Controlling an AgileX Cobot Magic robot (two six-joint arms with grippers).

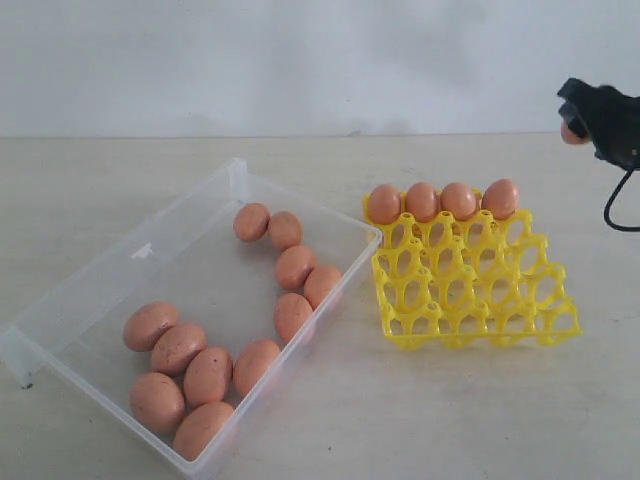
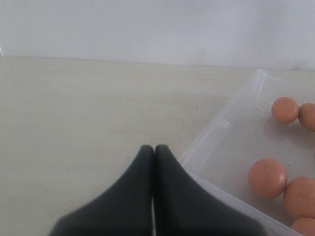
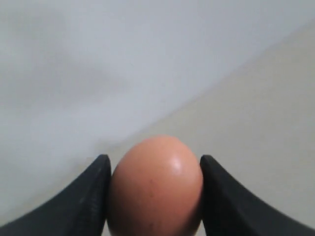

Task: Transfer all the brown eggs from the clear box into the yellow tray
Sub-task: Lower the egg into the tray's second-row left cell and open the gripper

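The clear box (image 1: 140, 255) lies at the left of the table with several brown eggs (image 1: 208, 375) in it. The yellow tray (image 1: 470, 290) sits to its right, and several eggs (image 1: 422, 201) fill its far row. High at the far right, above and beyond the tray, my right gripper (image 1: 572, 130) is shut on one brown egg (image 3: 156, 187), which sits between both black fingers (image 3: 88, 196). My left gripper (image 2: 154, 147) is shut and empty, hovering by the clear box's outer wall (image 2: 216, 189); it is out of the exterior view.
Bare beige table surrounds the box and the tray. A pale wall (image 1: 300, 60) runs along the back. A black cable (image 1: 620, 215) hangs from the right arm at the far right edge.
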